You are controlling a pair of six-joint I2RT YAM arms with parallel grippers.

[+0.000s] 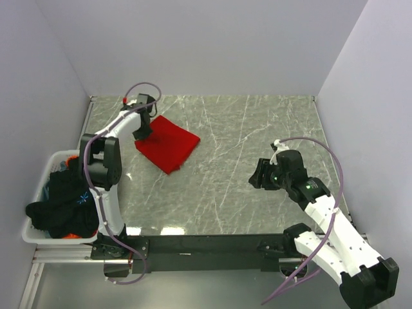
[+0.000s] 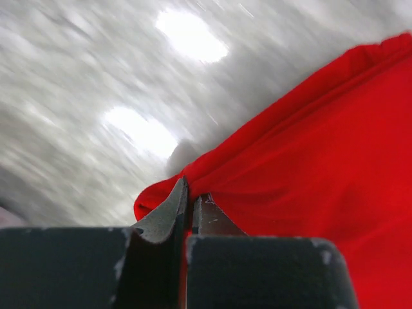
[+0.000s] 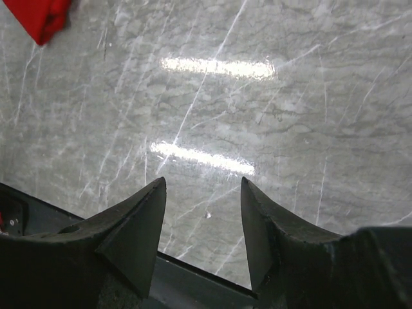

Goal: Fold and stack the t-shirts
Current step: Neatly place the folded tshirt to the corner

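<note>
Nearest to me at the bottom of the overhead view is the left arm's base (image 1: 119, 250), bolted to the near edge of the table (image 1: 257, 122). From there I read across. Furthest left is the white slotted basket (image 1: 56, 155), hanging off the table's left side and heaped with black t-shirts (image 1: 61, 209), one showing a small blue mark (image 1: 82, 198). Next comes my left hand (image 1: 142, 136), reached out to the far-left part of the table with its fingers (image 2: 170, 212) together, clamped on the left edge of the red t-shirt (image 1: 170, 145). The wrist view shows red cloth pinched between them, with the marble behind it smeared. The shirt is already folded into a roughly square packet. It lies flat on the table, turned diagonally, with no clear long axis. From the grip, all of it spreads to the right and toward the middle of the table, so I judge any pull or fold-over has to travel along that line. Furthest right, my right hand (image 1: 257, 175) hangs over bare marble with its fingers (image 3: 138, 219) apart and nothing between them. It is well apart from the shirt, which lies up and to its left, only a red corner entering its wrist view. The left arm is plainly the nearer one for this job.
</note>
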